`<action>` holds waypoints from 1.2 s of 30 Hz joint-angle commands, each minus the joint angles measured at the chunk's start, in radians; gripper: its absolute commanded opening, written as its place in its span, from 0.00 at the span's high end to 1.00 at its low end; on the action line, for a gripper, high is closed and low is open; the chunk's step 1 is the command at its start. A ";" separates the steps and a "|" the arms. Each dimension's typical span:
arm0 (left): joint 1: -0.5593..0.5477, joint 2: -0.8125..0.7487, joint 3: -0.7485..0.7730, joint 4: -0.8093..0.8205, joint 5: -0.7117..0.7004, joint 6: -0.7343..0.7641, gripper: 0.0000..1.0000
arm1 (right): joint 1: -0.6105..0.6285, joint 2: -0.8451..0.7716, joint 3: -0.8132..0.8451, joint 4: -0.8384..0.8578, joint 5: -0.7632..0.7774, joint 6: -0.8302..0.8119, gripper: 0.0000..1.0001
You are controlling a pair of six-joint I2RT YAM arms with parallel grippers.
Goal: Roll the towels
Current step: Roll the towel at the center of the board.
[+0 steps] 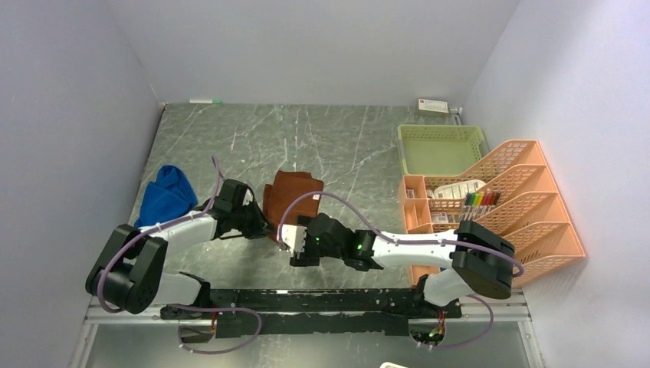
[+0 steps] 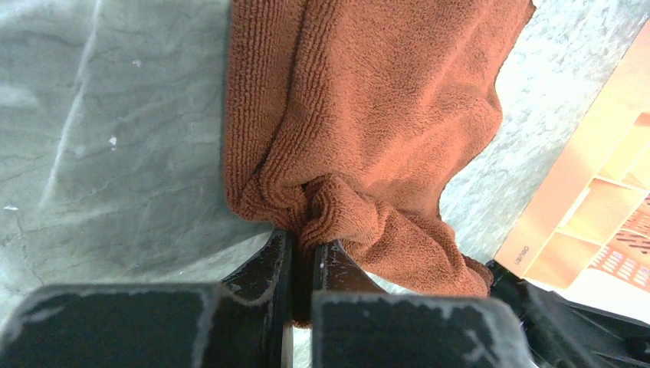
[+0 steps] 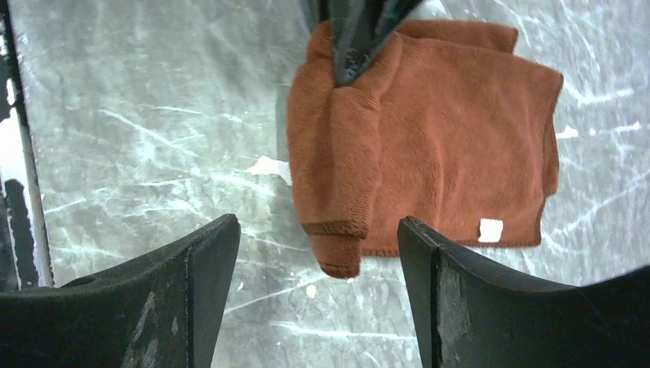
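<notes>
Left wrist view: left end effector, jaws closed to a thin slit on a bunched fold at one edge of the rust-brown towel.

- Right end effector: jaws wide apart, holding nothing, hovering just short of the towel's near edge.
- Rust-brown towel: lies mid-worktop, folded flat, one long side doubled into a thick ridge, white label at the far right corner.
- Handling, judged: light, limp terry. It sags and bunches under a pinch and grips itself rather than slipping. Not fragile. Best taken at the corners of one hemmed edge, one per end effector.
- Blue towel: crumpled heap, well apart to the left.
- Room: bare worktop beyond the brown towel and between the two towels. The orange file rack and green basket crowd the right.
</notes>
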 commanded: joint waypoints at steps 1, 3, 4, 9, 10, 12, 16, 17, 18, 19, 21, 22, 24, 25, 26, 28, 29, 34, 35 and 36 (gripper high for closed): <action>0.009 0.045 0.007 0.002 0.060 0.017 0.93 | 0.006 0.009 0.001 0.109 -0.071 -0.146 0.26; 0.012 0.047 0.018 -0.008 0.065 0.026 0.93 | 0.005 0.046 0.022 0.066 -0.094 -0.182 0.28; 0.013 0.047 0.023 -0.015 0.066 0.033 0.93 | 0.005 0.061 0.030 0.059 -0.104 -0.197 0.28; 0.026 0.062 0.035 -0.019 0.097 0.052 0.93 | 0.020 0.125 0.035 0.097 -0.061 -0.290 0.29; 0.030 0.068 0.034 -0.015 0.109 0.054 0.93 | 0.030 0.135 0.021 0.132 -0.027 -0.316 0.30; 0.037 0.076 0.029 -0.002 0.143 0.055 0.93 | 0.052 0.155 -0.013 0.202 0.024 -0.366 0.30; 0.041 0.067 0.034 -0.017 0.161 0.065 0.93 | 0.067 0.202 -0.046 0.292 0.068 -0.402 0.29; 0.042 0.062 0.037 -0.026 0.162 0.069 0.93 | 0.068 0.214 -0.046 0.302 0.072 -0.405 0.29; 0.047 0.056 0.040 -0.035 0.165 0.073 0.93 | 0.067 0.228 -0.045 0.311 0.077 -0.410 0.29; 0.049 0.053 0.044 -0.042 0.168 0.076 0.93 | 0.068 0.241 -0.044 0.320 0.081 -0.415 0.29; 0.057 0.042 0.049 -0.057 0.180 0.084 0.93 | 0.068 0.272 -0.043 0.342 0.100 -0.428 0.28; 0.061 0.036 0.052 -0.062 0.187 0.087 0.93 | 0.068 0.290 -0.041 0.347 0.110 -0.435 0.28; 0.070 0.027 0.055 -0.076 0.201 0.095 0.93 | 0.067 0.319 -0.049 0.378 0.135 -0.454 0.28; 0.078 0.021 0.057 -0.082 0.209 0.098 0.93 | 0.066 0.332 -0.053 0.390 0.147 -0.463 0.29; 0.082 0.016 0.059 -0.089 0.217 0.102 0.93 | 0.064 0.347 -0.058 0.405 0.158 -0.470 0.29; 0.098 0.006 0.061 -0.102 0.231 0.110 0.93 | 0.058 0.369 -0.068 0.419 0.171 -0.475 0.30; 0.105 0.003 0.061 -0.106 0.236 0.114 0.93 | 0.057 0.376 -0.073 0.424 0.171 -0.472 0.30; 0.147 0.012 0.034 -0.090 0.297 0.124 0.93 | 0.055 0.384 -0.099 0.434 0.163 -0.440 0.36; 0.155 0.016 0.026 -0.082 0.313 0.122 0.93 | 0.055 0.386 -0.103 0.435 0.160 -0.435 0.38; 0.161 0.019 0.023 -0.074 0.326 0.122 0.93 | 0.055 0.390 -0.105 0.432 0.157 -0.429 0.39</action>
